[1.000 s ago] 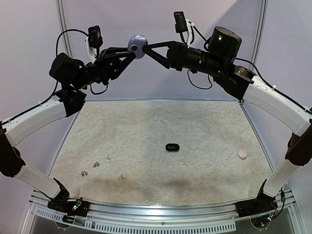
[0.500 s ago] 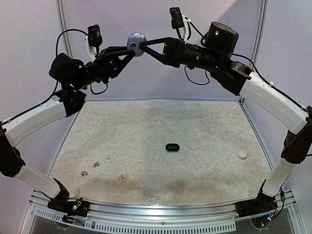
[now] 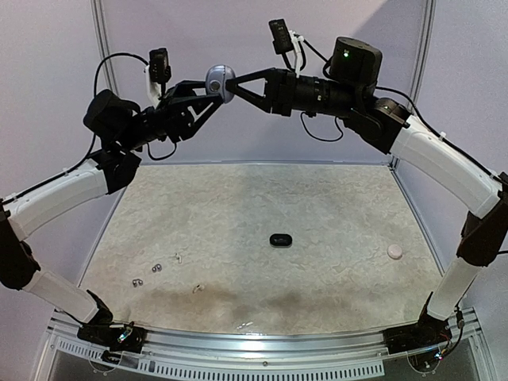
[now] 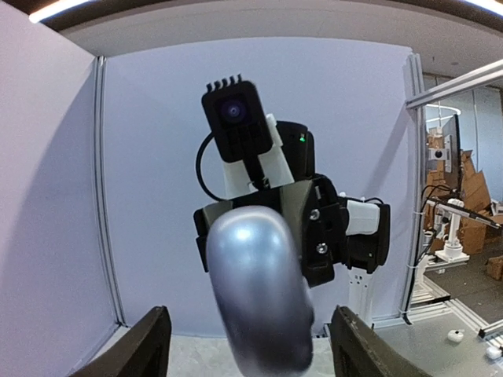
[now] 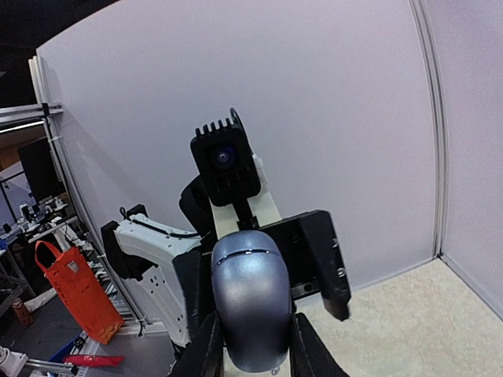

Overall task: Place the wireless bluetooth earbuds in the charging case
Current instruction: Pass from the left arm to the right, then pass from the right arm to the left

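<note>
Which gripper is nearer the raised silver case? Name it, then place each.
Right. The right gripper is clamped on the silver case; the left gripper is open either side of it, not touching.

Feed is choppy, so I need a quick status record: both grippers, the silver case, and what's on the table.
left gripper: open, fingers spread either side of the silver case
right gripper: shut on the silver case, high above the table
black case: on the table, near centre
white round item: on the table, right side
earbuds: loose, scattered on the table's near left
</note>
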You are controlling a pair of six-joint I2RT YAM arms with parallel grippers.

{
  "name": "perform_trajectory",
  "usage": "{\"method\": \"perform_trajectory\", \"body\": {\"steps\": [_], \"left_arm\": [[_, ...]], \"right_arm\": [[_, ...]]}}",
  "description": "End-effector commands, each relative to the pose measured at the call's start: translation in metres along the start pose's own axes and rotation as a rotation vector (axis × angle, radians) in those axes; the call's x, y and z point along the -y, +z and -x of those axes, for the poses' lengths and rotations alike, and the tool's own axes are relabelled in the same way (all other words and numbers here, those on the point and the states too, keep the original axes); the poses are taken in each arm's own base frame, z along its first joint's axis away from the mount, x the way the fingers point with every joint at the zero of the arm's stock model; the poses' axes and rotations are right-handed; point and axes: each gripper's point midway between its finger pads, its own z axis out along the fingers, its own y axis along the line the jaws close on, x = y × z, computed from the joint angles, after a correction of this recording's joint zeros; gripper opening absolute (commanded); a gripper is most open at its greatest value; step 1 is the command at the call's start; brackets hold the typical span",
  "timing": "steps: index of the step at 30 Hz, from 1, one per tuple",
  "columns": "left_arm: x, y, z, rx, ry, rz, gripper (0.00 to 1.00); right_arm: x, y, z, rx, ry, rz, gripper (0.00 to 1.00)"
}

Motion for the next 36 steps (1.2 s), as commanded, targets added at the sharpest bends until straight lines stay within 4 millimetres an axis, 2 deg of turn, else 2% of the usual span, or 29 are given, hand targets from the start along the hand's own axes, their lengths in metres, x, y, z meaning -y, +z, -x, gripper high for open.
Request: {"method": "perform_trajectory", "body": {"steps": [1, 6, 9, 12, 16, 17, 20, 25, 28, 32, 36], "left_arm": [[-0.003, -0.013, -0.024, -0.094, 0.006, -0.001, 0.77], [-0.016, -0.040, -0.065, -0.304, 0.011, 0.021, 0.80], [-0.007, -0.062, -0.089, -0.449, 0.012, -0.033, 0.83], [-0.001, -0.078, -0.113, -0.598, 0.074, -0.059, 0.85], [-0.003, -0.089, -0.134, -0.748, 0.127, -0.028, 0.79], [-0.002, -0.089, -0.135, -0.762, 0.129, -0.034, 0.77], [0.006, -0.086, -0.134, -0.776, 0.129, -0.059, 0.72], [0.024, -0.084, -0.131, -0.769, 0.127, -0.141, 0.65], [0.027, -0.079, -0.129, -0.750, 0.132, -0.159, 0.59], [0.023, -0.072, -0.122, -0.724, 0.149, -0.150, 0.61], [0.010, -0.062, -0.112, -0.696, 0.187, -0.094, 0.68]], "right_arm": [[-0.002, -0.015, -0.007, -0.067, -0.014, -0.088, 0.00], [0.014, -0.035, -0.024, -0.181, -0.062, -0.238, 0.00], [0.023, -0.047, -0.040, -0.303, -0.122, -0.341, 0.00], [0.033, -0.054, -0.068, -0.483, -0.243, -0.441, 0.00], [0.028, -0.039, -0.103, -0.649, -0.394, -0.421, 0.00], [0.026, -0.033, -0.108, -0.655, -0.413, -0.404, 0.00], [0.022, -0.022, -0.106, -0.639, -0.487, -0.391, 0.00], [0.021, -0.014, -0.099, -0.620, -0.596, -0.408, 0.00], [0.019, -0.010, -0.099, -0.617, -0.627, -0.400, 0.00], [0.025, -0.009, -0.109, -0.665, -0.679, -0.413, 0.00], [0.024, -0.006, -0.110, -0.672, -0.715, -0.408, 0.00]]}}
